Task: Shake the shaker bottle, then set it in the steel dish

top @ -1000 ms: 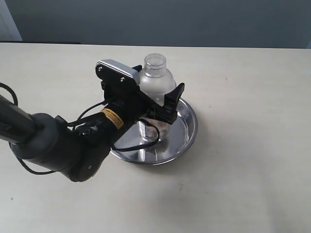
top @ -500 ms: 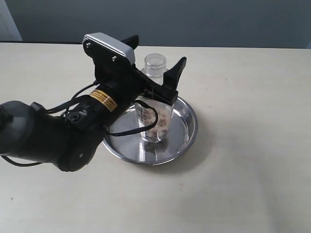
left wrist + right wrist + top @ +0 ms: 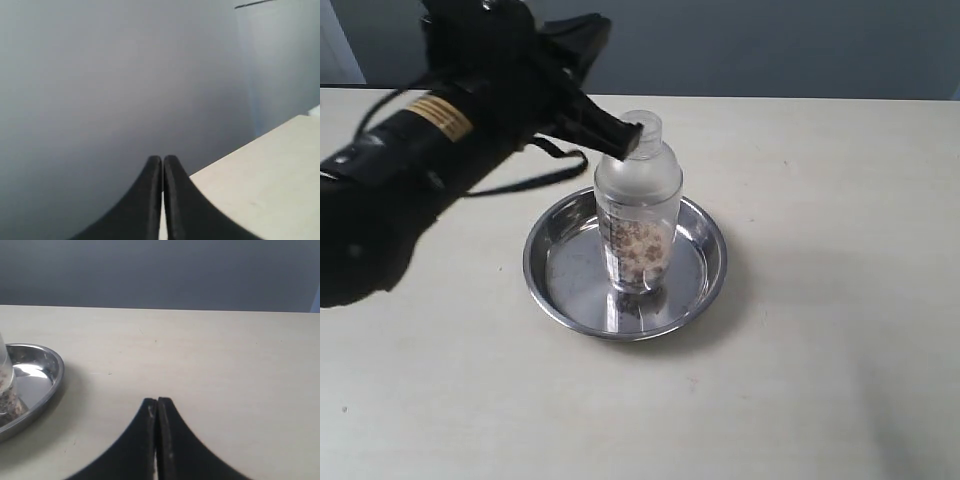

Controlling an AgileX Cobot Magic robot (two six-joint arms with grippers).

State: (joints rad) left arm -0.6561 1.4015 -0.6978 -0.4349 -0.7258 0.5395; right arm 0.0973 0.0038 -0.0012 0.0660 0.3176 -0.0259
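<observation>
Your shaker bottle stands up in the steel dish. Your right claw is pressed together. Your left claw: pressed together too.

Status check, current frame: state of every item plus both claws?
shaker bottle: upright in the dish, not gripped, brown granules in its lower part.
steel dish: flat on the table, holding the bottle.
left claw: raised by the bottle's top, empty; tips meet in the wrist view, so it is shut.
right claw: shut, empty, off to the side of the dish.
</observation>
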